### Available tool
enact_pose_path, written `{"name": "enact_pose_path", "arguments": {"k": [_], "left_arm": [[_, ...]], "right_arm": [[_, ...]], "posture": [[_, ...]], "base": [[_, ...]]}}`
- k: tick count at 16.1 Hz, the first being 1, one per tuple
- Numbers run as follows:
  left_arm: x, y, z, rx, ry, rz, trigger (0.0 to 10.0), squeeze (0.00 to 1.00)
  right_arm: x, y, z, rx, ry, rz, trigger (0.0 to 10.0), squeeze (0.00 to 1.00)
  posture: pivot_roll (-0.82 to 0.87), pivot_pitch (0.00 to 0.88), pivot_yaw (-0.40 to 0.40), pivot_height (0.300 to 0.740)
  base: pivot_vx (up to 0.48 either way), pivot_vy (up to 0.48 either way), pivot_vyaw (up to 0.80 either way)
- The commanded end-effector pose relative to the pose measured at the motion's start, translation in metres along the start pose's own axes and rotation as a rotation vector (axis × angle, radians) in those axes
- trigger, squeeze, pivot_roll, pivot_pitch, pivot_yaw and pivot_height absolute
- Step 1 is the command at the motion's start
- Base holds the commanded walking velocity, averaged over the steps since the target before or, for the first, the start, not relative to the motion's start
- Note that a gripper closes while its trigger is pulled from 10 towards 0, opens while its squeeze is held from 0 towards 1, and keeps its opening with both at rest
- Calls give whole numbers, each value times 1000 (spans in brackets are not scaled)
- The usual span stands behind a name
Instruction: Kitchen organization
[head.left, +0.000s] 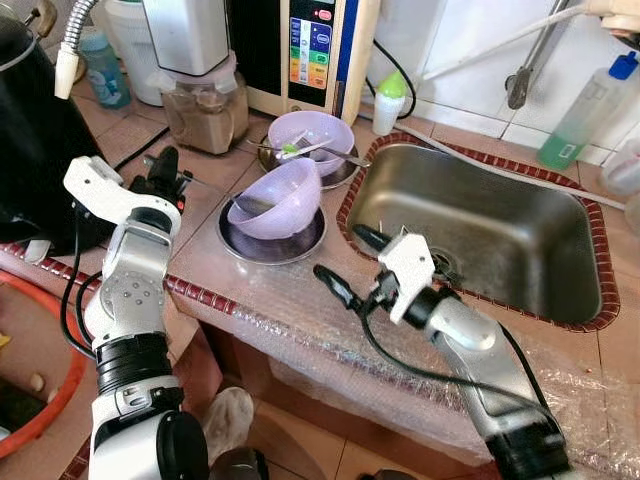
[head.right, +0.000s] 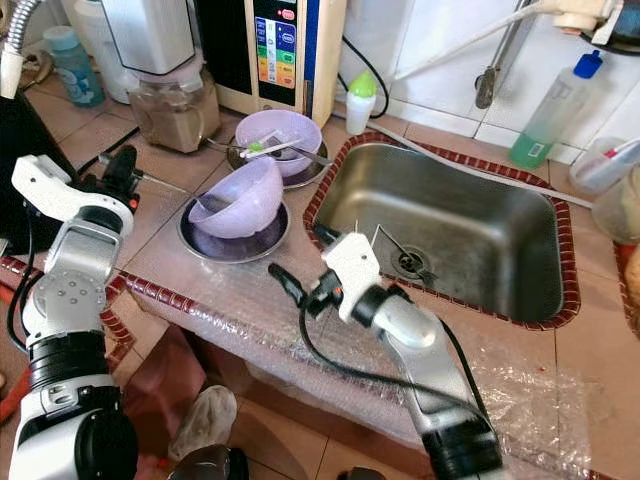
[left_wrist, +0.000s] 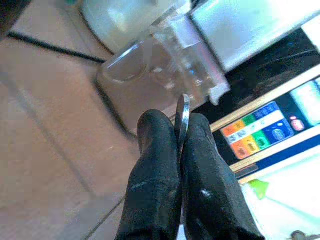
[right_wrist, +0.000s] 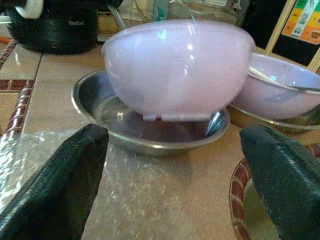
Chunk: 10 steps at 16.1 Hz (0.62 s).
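Observation:
A lilac plastic bowl (head.left: 272, 195) sits tilted in a shallow steel dish (head.left: 268, 247) on the tiled counter. Behind it a second lilac bowl (head.left: 312, 135) holds utensils and rests on another steel dish. My left gripper (head.left: 165, 172) hovers left of the tilted bowl, shut on a thin metal utensil (left_wrist: 184, 117) whose shaft (head.left: 195, 182) points toward that bowl. My right gripper (head.left: 350, 262) is open just above the counter's front edge, between the dish and the sink (head.left: 480, 235). In the right wrist view its fingers (right_wrist: 55, 190) spread wide, facing the tilted bowl (right_wrist: 175, 65) and dish (right_wrist: 150, 142) with nothing between them.
A black cooker (head.left: 30, 130) stands at the far left. A blender (head.left: 205, 100) and a microwave oven (head.left: 300, 50) line the back. A white bottle (head.left: 390, 100) and a green soap bottle (head.left: 585, 110) flank the sink. Bubble wrap covers the counter's front edge; an orange basin (head.left: 40, 400) sits below.

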<state>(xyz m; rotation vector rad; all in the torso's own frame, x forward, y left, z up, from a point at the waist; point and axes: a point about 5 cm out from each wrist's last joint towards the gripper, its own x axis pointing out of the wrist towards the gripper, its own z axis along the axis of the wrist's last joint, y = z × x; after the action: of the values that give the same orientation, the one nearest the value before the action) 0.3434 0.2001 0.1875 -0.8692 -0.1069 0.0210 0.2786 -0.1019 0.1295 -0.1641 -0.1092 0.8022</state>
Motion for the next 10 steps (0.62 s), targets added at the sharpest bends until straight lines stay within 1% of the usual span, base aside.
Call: {"name": "enact_pose_path", "arguments": {"k": [1,3,5,6,8,10], "left_arm": [[3,-19,7,16,-22,-60,0,0],[2,-28,10,26,-32,-98,0,0],[0,-39,15,65,-49,-151,0,0],[-1,-51,19,130,-59,-218,0,0],[-5,-77,19,268,-55,-386,0,0],[-8,-98,12,341,-23,-501,0,0]], "right_arm": [[0,-4,1,-11,-6,-19,10000,0],[2,-6,2,-21,-13,-20,10000,0],[4,-10,7,-34,-43,-55,10000,0],[5,-17,12,-61,-72,-98,10000,0],[5,-31,24,-92,-126,-179,10000,0],[8,-30,31,-85,-152,-145,10000,0]], "posture": [[39,17,5,740],[42,11,3,740],[42,8,1,740],[41,7,0,740],[41,5,-2,740],[39,3,2,740]], "base": [[0,0,0],[0,0,0],[0,0,0],[0,0,0],[0,0,0],[0,0,0]]}}
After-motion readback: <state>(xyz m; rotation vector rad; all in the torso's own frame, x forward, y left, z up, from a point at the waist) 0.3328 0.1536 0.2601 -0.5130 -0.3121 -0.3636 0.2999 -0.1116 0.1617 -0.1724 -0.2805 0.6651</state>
